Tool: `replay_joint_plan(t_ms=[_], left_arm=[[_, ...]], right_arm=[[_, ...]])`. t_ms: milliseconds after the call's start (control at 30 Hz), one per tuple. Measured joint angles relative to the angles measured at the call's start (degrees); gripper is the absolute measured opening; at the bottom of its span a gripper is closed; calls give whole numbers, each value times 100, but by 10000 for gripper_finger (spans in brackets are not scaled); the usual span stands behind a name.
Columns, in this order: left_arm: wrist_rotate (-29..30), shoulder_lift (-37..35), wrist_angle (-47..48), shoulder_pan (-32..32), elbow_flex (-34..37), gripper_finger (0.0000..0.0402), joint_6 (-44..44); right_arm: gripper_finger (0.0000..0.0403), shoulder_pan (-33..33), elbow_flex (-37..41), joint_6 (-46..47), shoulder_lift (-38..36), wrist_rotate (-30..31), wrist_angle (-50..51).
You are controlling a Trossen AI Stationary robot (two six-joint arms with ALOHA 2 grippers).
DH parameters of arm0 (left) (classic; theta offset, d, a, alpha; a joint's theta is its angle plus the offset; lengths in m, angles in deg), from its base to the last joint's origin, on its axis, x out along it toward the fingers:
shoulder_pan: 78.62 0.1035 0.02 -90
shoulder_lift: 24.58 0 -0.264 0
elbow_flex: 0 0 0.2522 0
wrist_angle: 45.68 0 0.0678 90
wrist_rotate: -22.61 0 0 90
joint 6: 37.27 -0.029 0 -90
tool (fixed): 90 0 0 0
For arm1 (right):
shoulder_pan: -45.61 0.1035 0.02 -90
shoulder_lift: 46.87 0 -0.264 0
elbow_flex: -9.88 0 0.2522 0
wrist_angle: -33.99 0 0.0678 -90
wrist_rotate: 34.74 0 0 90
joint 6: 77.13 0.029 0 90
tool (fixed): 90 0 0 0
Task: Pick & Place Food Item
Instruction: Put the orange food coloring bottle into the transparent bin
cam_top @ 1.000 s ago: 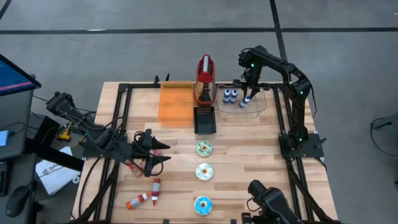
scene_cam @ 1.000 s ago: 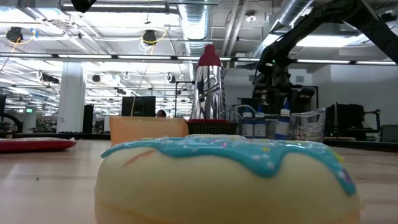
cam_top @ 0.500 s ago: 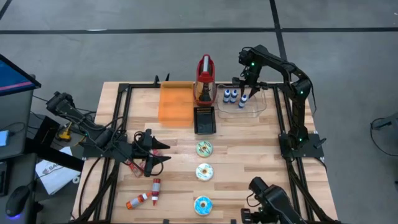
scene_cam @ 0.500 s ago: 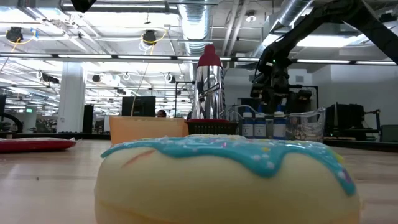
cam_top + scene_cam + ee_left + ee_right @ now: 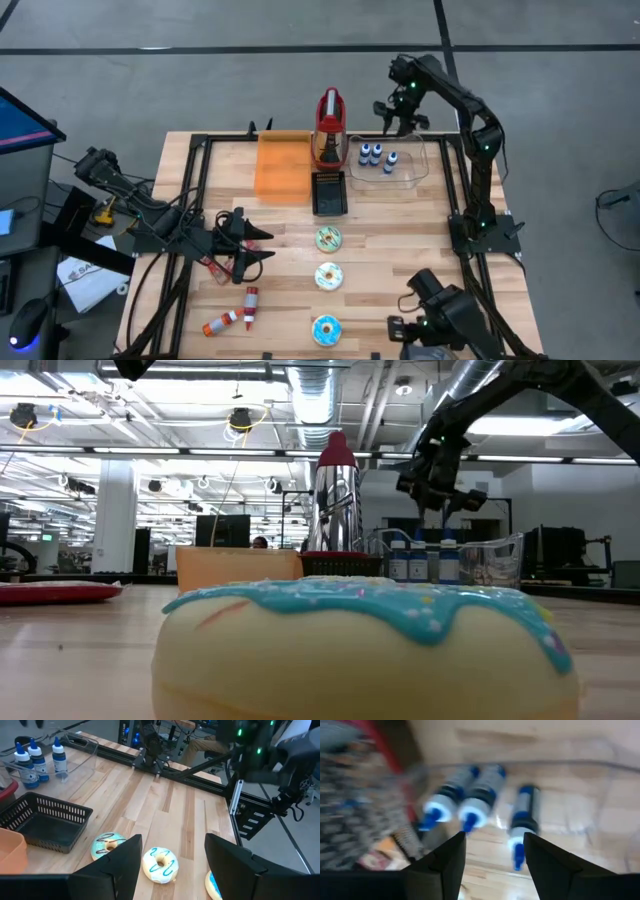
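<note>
- The wooden table (image 5: 400,230) holds everything.
- A black basket (image 5: 329,192) sits in the middle.
- An orange box (image 5: 284,166) is just left of the basket.
- A clear tray (image 5: 420,165) is right of the basket.
- Three donuts (image 5: 328,276) line up in front of the basket.
- Two red-and-white tubes (image 5: 238,312) lie left of the donuts.

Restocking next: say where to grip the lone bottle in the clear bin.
Grip the lone bottle just under its blue cap, from straight above: it stands upright, clear of the other two bottles, and the bin walls likely block the sides.
</note>
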Motion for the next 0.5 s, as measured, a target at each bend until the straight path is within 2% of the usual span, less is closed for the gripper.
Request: replay_joint_plan(t_ms=[200,333,433,500], left_arm=[[0,-26,15,0,0,214,-87],[3,-156,31,5,-2,214,-361],[3,-336,20,85,-4,214,-526],[2,-488,18,124,-4,214,-546]], right_arm=[[190,-153,-1245,-196,-9,-421,-651],[190,-43,-2355,-945,-21,-730,-1009],[188,254,-1902,-952,-591,-1354,-1929],[186,540,-1657,-884,-967,-1534,-2501]])
